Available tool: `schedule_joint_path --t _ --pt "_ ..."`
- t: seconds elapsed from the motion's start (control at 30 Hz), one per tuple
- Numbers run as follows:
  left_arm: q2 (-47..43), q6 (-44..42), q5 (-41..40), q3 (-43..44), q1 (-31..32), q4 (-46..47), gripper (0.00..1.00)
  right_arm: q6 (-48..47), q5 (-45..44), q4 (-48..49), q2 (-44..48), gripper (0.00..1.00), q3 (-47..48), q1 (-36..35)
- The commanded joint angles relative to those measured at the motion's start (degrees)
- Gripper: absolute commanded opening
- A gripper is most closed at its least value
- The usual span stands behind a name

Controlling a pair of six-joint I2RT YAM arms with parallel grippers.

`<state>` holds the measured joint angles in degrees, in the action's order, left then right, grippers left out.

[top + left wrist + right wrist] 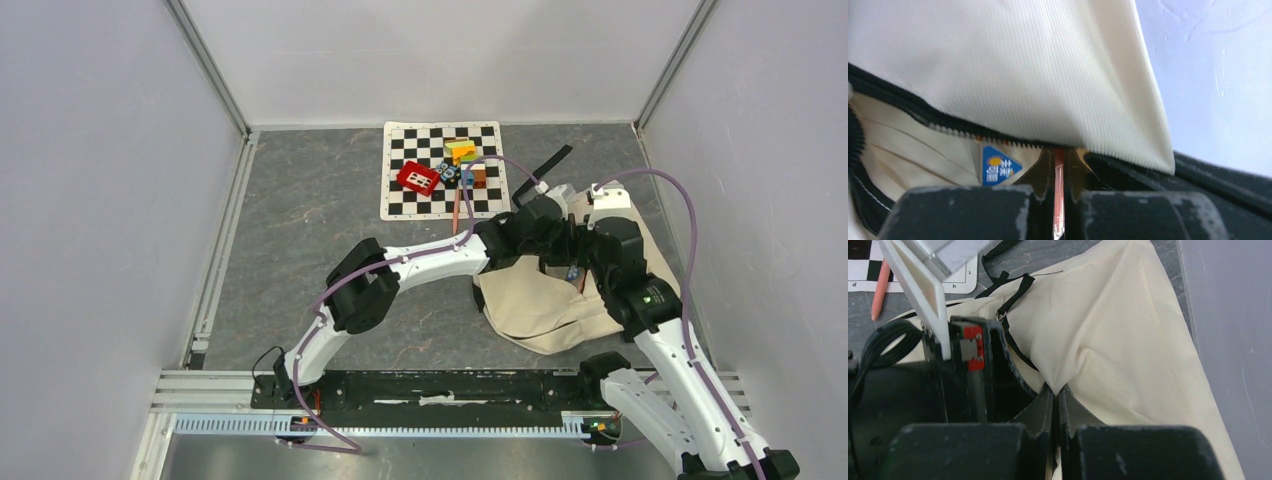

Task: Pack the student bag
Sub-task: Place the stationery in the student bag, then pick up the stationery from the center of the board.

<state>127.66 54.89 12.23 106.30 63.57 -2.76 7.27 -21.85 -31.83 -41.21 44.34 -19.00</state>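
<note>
Left jaws hold a pink-orange pencil and right jaws clench a fold of the cream fabric backpack [545, 305], seemingly spreading its mouth for packing.

Top view: a fixed camera above and behind the two arm bases looks down and forward. It takes in the whole grey counter [300, 220], a checkered mat [440, 170] at the far side and the cream student bag [540, 300] on the right.

Left wrist view: looks along the left claw [1059, 155], very close to the bag's fabric and black zipper edge, which fill the frame.

Right wrist view: looks along the right claw [1055, 390], a little farther back, over the bag toward the mat's corner and an orange pencil [878, 295].

All three views share the bag. The top and right wrist views also share the mat.
</note>
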Motion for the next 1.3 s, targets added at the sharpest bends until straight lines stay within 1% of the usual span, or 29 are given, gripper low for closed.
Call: schedule_joint_path --t 0.0,0.13,0.23,0.27,0.3,0.33,0.4,0.47,0.5,0.6,0.67,0.77,0.93,1.07,1.17,1.2,1.27 --pt "1.1 3.5 -7.4 1.3 -0.4 8.1 0.02 1.0 3.3 4.0 2.0 0.0 2.4 -0.3" --pt "2.0 4.2 -11.4 1.2 -0.4 12.6 0.02 1.5 3.3 3.9 2.8 0.0 1.3 -0.3" --pt "2.8 4.2 -11.9 1.3 -0.4 12.9 0.02 1.5 3.4 3.5 2.8 0.0 1.3 -0.3" --pt "2.7 4.1 -11.5 0.9 -0.4 12.9 0.05 1.3 3.3 3.4 2.8 0.0 1.4 -0.3" --pt "2.6 3.9 -11.1 0.3 -0.4 12.9 0.14 1.3 3.1 3.4 2.8 0.0 1.4 -0.3" --pt "2.1 3.8 -10.9 -0.7 -0.4 12.9 0.18 1.2 2.8 3.4 3.0 0.0 1.4 -0.3" --pt "0.6 2.6 -11.2 -3.2 -0.5 13.2 0.24 1.1 2.2 3.4 3.2 0.0 1.2 -0.3" --pt "-1.1 1.2 -12.1 -5.6 -0.5 13.3 0.36 1.3 2.2 3.4 3.4 0.0 1.2 -0.3" --pt "-2.0 0.2 -12.0 -6.8 -0.6 13.7 0.45 1.6 2.3 3.4 3.5 0.0 1.1 -0.3" --pt "-3.8 -4.4 -11.0 -7.8 -0.4 14.0 0.59 1.8 2.3 3.8 3.7 0.0 0.8 -0.3" --pt "-5.5 -8.6 -10.9 -8.3 -0.3 13.3 0.63 1.7 2.3 3.7 3.4 0.0 1.0 -0.3" --pt "-9.7 -13.6 -14.5 -12.6 0.2 13.8 0.67 1.8 2.6 3.6 3.1 0.0 1.7 -0.3" --pt "-18.4 -18.5 -20.9 -22.8 0.3 17.4 0.77 2.0 2.7 4.0 2.9 0.0 2.1 -0.3" --pt "-25.3 -22.9 -26.1 -30.2 0.2 18.0 0.86 1.9 2.8 3.9 2.5 0.0 2.2 -0.3" --pt "-29.2 -25.7 -32.0 -33.0 -0.5 13.9 0.96 2.0 2.8 3.9 2.6 0.0 2.3 -0.3" --pt "-29.6 -25.6 -33.9 -32.9 -1.3 11.1 0.97 2.0 2.8 4.1 2.7 0.0 2.2 -0.4" --pt "-29.7 -23.9 -35.0 -32.6 -3.6 7.1 0.98 2.2 2.8 4.3 2.8 0.0 1.9 -0.3"
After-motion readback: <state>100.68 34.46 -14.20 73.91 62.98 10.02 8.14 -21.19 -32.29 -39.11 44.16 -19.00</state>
